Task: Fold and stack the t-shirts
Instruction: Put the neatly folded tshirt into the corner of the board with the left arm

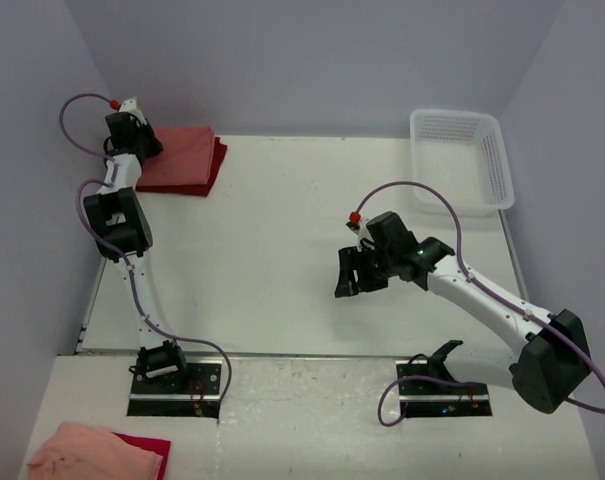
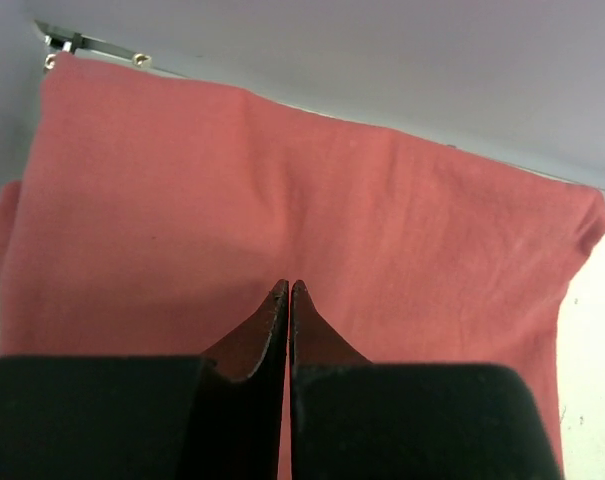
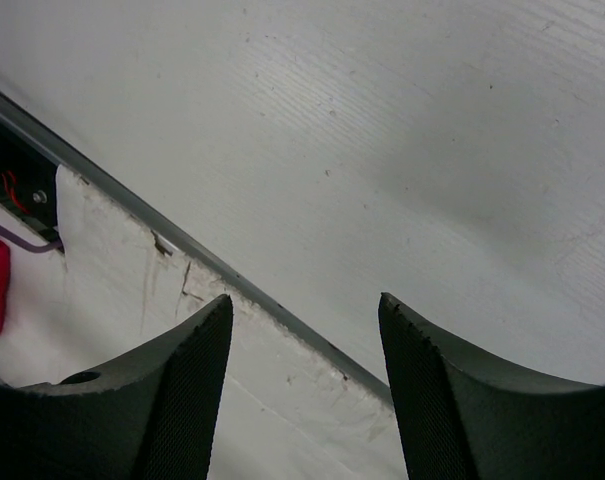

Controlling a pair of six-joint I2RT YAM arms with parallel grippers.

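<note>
Folded flat at the table's back left corner, the salmon t-shirt (image 1: 182,152) lies on top of the crimson t-shirt (image 1: 218,163), whose darker edge shows along the right side. My left gripper (image 1: 142,143) is at the stack's left edge. In the left wrist view the salmon t-shirt (image 2: 312,200) fills the frame, and the left gripper (image 2: 288,292) is shut just over it with nothing between the fingers. Over the bare middle of the table, my right gripper (image 1: 357,275) is open and empty; the right wrist view shows the right gripper (image 3: 304,312) above the table's near edge.
A white mesh basket (image 1: 460,160) stands at the back right. On the near shelf at the bottom left a peach-pink cloth (image 1: 87,452) lies over a red cloth (image 1: 152,448). Walls close in the left, back and right sides.
</note>
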